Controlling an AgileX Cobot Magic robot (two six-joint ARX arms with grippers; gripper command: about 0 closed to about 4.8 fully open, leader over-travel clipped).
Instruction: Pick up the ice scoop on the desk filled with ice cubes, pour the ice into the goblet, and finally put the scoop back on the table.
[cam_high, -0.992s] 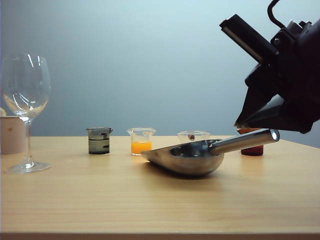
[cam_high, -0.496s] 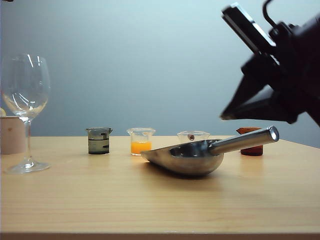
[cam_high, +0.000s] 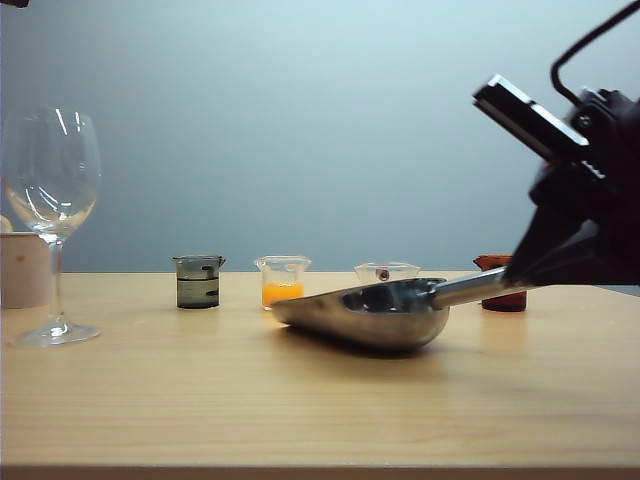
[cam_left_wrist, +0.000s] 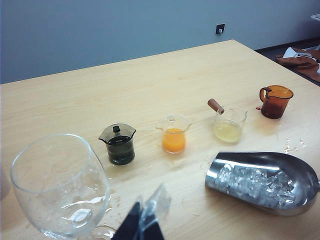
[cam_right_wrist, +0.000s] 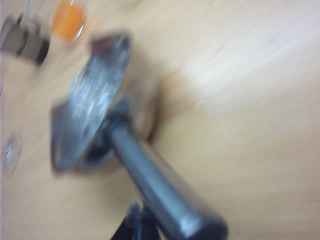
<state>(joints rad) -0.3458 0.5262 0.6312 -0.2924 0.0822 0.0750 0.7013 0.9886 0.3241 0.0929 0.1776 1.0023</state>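
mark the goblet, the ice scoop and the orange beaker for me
goblet (cam_high: 51, 170): exterior view, on the glass bowl.
ice scoop (cam_left_wrist: 295, 172): left wrist view, on the bare steel wall beside the ice.
orange beaker (cam_left_wrist: 173, 140): left wrist view, on the orange liquid.

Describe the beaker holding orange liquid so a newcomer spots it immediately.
On the light wooden table, a row of small vessels stands behind the big steel ice scoop. The orange beaker is second from the goblet end, between the dark smoky beaker and the pale yellow one. It alone holds bright orange liquid.
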